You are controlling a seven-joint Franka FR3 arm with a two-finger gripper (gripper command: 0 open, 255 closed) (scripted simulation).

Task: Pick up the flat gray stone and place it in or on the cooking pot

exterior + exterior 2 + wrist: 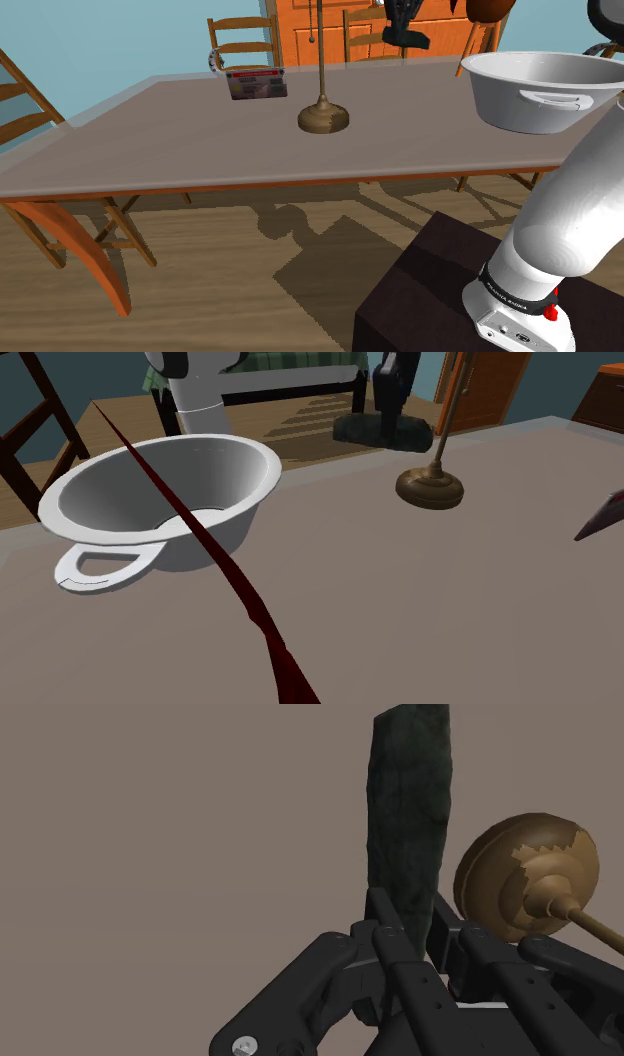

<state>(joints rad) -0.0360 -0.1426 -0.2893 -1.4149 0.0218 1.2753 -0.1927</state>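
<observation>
My black gripper (412, 928) is shut on a flat dark grey stone (410, 804), which sticks out edge-on from between the fingers. In the shoulder view the gripper (403, 18) hangs high over the table's far side with the stone (408, 40) under it, left of the pot. The cooking pot (540, 90) is a pale grey, wide bowl with flat loop handles, standing on the table's right end. In the second exterior view the stone (383, 430) hangs level below the gripper (392, 397), to the right of the pot (165, 492) and apart from it.
A brown stand with a round base and thin rod (324, 117) (430, 487) (530, 874) stands mid-table, close to the gripper. A red and grey box (257, 83) lies at the far edge. Wooden chairs (245, 40) ring the grey-brown table (180, 150). A dark red streak (240, 592) crosses the second exterior view.
</observation>
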